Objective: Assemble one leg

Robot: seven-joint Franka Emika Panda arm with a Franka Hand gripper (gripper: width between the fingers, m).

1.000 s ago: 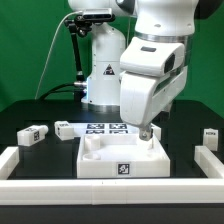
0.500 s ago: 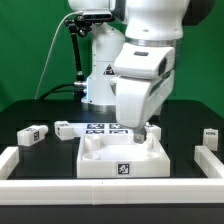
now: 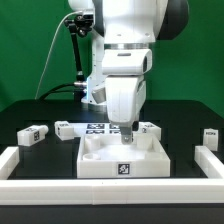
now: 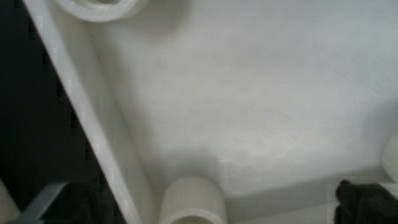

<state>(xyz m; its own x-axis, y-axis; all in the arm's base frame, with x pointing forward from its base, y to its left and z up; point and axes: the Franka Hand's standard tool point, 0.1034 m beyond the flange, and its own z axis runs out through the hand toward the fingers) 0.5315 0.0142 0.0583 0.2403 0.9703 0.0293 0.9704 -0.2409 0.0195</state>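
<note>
A low white rail (image 3: 12, 158) closes the table at the lower left of the exterior frame, and dark open table lies between it and the panel. Left of centre, the leftmost leg (image 3: 31, 133) lies alone with free space on every side. The second leg (image 3: 65, 128) sits near it, just beside the marker board (image 3: 100, 127).

In the lower centre, the large white panel (image 3: 95, 165) has a marker (image 3: 124, 169) on its front edge. A strip of bare table separates it from the front rail (image 3: 110, 188).

The gripper (image 3: 133, 131) hangs over the panel's far rim, and the arm hides much of the space behind it. In the wrist view the fingers (image 4: 365, 195) stand wide apart with nothing between them but the panel's rim, floor and a round corner socket. They hold nothing, and whether they touch the panel cannot be told.

The third leg (image 3: 150, 128) lies just right of the gripper, behind the panel's far right corner. The rightmost leg (image 3: 210, 133) sits well apart, near the right rail (image 3: 208, 158).
</note>
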